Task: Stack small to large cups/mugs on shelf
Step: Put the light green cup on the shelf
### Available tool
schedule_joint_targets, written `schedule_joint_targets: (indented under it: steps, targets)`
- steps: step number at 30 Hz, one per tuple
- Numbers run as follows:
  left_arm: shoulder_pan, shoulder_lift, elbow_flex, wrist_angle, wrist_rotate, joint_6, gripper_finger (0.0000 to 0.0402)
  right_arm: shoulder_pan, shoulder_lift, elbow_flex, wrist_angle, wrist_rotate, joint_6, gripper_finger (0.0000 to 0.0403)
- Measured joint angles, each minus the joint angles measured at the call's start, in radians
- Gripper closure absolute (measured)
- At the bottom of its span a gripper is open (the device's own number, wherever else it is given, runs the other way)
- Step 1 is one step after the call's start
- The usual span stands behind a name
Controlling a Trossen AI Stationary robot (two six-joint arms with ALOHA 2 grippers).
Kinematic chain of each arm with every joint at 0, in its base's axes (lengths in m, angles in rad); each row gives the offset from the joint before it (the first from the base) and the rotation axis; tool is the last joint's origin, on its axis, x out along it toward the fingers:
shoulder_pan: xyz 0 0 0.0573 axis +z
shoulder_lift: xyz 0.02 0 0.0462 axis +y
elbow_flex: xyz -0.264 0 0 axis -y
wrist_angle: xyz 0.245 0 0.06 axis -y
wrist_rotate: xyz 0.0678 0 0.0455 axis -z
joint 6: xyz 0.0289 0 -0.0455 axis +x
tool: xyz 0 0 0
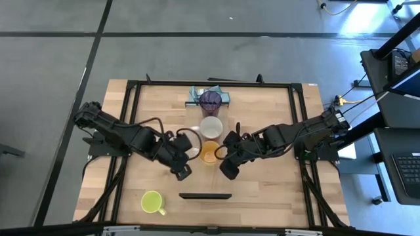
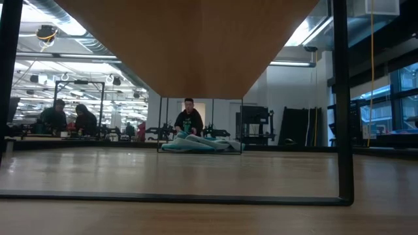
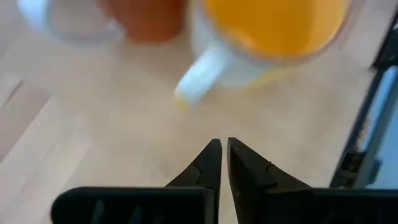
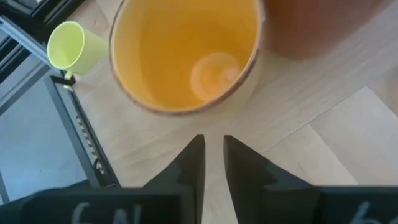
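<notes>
Three cups stand in a row down the middle of the pale shelf plank (image 1: 205,180). The purple tumbler (image 1: 210,100) is farthest, then the white-inside mug (image 1: 211,126), then the orange mug (image 1: 210,152) (image 4: 186,56). The yellow-green mug (image 1: 152,202) (image 4: 71,45) stands apart at the near left. My left gripper (image 1: 184,172) (image 3: 224,146) hovers near-left of the orange mug, short of its pale handle (image 3: 199,81), with its fingertips only a slit apart. My right gripper (image 1: 229,172) (image 4: 213,143) hovers near-right of the same mug, slightly open, with nothing between its fingers.
A teal object (image 1: 197,96) (image 2: 196,143) lies at the far edge behind the tumbler. A dark strip (image 1: 205,195) lies across the near end of the plank. A black frame (image 1: 131,124) runs around the table. People sit in the room beyond.
</notes>
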Motion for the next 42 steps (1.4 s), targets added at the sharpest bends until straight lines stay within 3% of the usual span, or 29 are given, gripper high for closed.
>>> schedule_joint_targets:
  steps: [10,16,24,30,33,36,42]
  targets:
    - [-0.161,0.0,0.0,-0.274,-0.009,-0.296,0.0339,0.04,0.0,0.0,-0.014,0.0,-0.042,0.0294]
    - [-0.224,-0.002,0.0,-0.389,0.13,-0.668,0.0311,0.039,-0.004,0.005,-0.016,0.002,-0.031,0.0249]
    - [-0.373,0.006,-0.005,-0.351,0.132,-1.029,0.0309,0.083,-0.056,0.008,-0.022,0.132,-0.027,0.0229]
    - [-0.505,0.006,-0.112,-0.241,0.132,-1.298,0.0309,0.152,-0.138,0.008,-0.079,0.268,0.036,0.0229]
    - [-0.534,0.006,-0.188,-0.101,0.194,-1.317,0.031,0.181,-0.181,0.008,-0.123,0.337,0.083,0.0229]
    - [-0.541,0.006,-0.253,0.002,0.193,-1.32,0.0311,0.204,-0.212,0.01,-0.149,0.392,0.109,0.0229]
    - [-0.544,0.007,-0.323,0.014,0.193,-1.324,0.031,0.211,-0.234,0.01,-0.174,0.422,0.131,0.0229]
